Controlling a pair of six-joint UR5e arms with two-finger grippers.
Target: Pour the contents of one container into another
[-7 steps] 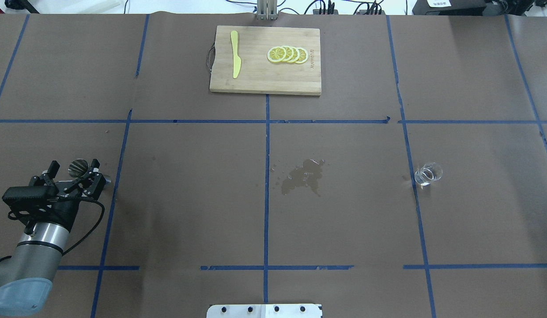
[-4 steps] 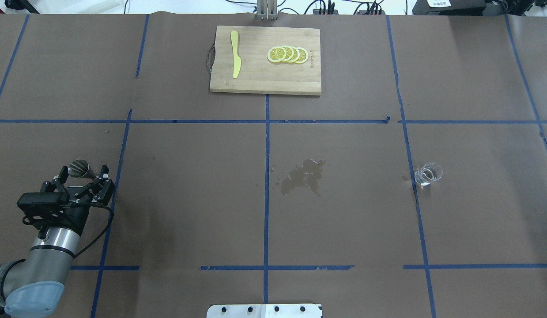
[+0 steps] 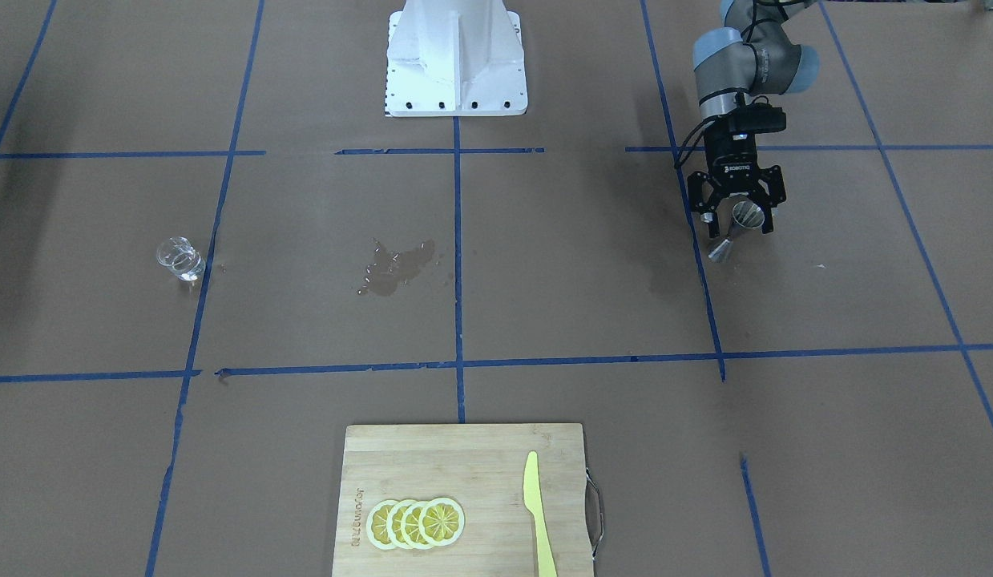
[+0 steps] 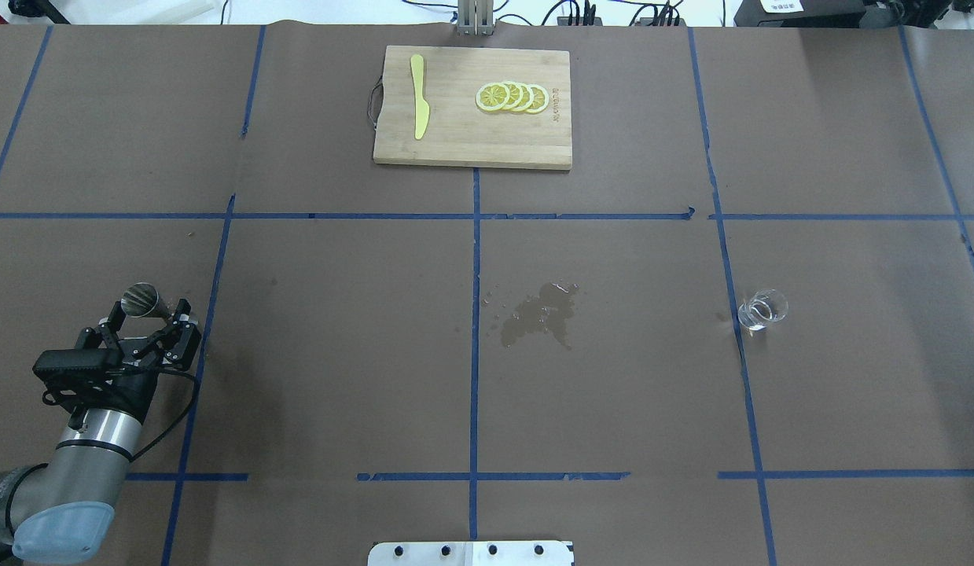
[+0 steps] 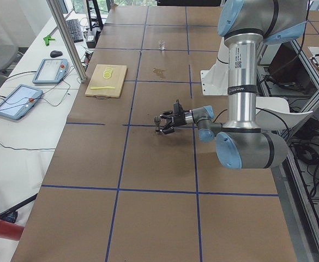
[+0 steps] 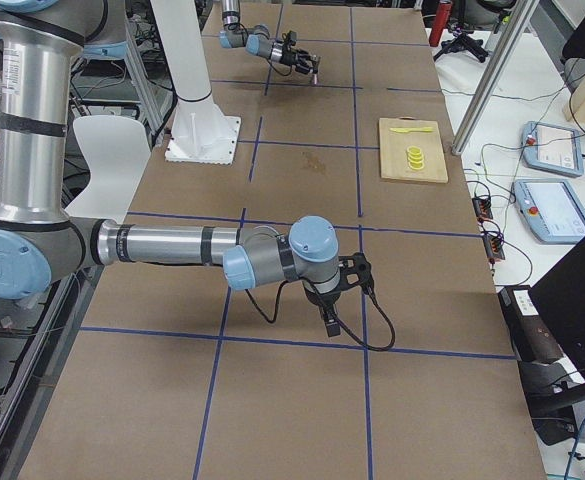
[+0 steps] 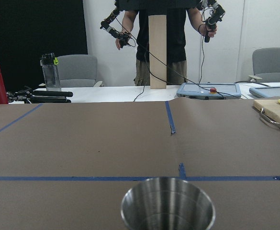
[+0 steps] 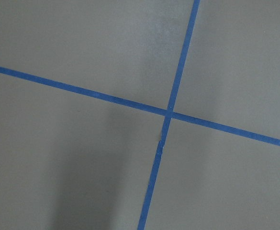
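Left arm (image 4: pixel 86 440) lowered — jaws wide, flanking jigger (image 4: pixel 141 299).

This is a robotics lab. Two grey industrial robot arms (image 6: pixel 172 243) reach over a brown paper tabletop (image 4: pixel 337 354) gridded in blue tape (image 4: pixel 475 259). Touchscreen teach pendants (image 5: pixel 18 101) lie on a white bench (image 5: pixel 12 142).

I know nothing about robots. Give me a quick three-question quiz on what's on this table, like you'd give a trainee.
1. True or false: the glass cup stands on the cutting board.
2. What lies on the board with the lemon slices? A) yellow knife B) spoon C) fork
3. Fill in: the shiny thing right at the open left gripper is a steel ____.
Key: 1 false; 2 A; 3 jigger.
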